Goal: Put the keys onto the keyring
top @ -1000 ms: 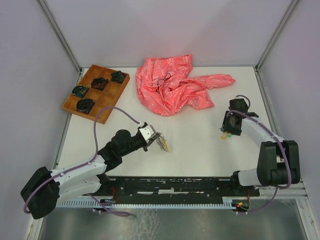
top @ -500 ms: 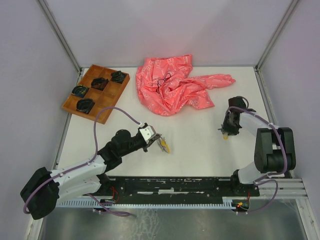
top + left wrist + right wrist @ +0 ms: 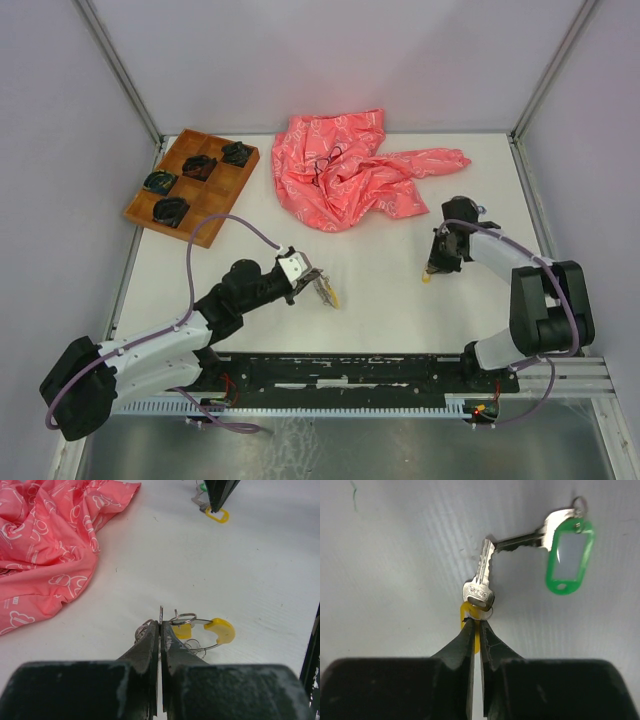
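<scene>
**A:** From above, who has what?

**B:** The left pincer (image 3: pixel 318 285) is clamped shut on the keyring (image 3: pixel 326 290), well above the counter (image 3: pixel 380 300). The right pincer (image 3: pixel 432 268) is down at the loose keys (image 3: pixel 428 278). The keyring is well apart from it, off towards the other arm, so the right arm is much the nearer to the keys.

**A:** And the left wrist view?

**B:** The fingers meet with no gap, and a thin edge of the keyring (image 3: pixel 196 622) stands between the tips. The rest of the ring sits just ahead and to the right, with a yellow tag (image 3: pixel 220 630) already on it. The right pincer shows far ahead, slightly right.

**A:** Right wrist?

**B:** The jaws are down to a slit, nipping the yellow-tagged key (image 3: pixel 484 575) by its tag. The key lies straight ahead of the tips, its long axis pointing away along the fingers. The green-tagged key (image 3: pixel 525 537) lies beyond and to the right, running crosswise, and its blade tip looks to be touching the first key's tip.

**A:** So what does the next move turn on?

**B:** I think it means carrying that key across to the ring. Its hole is at the pinched end, which could make threading awkward.
</scene>
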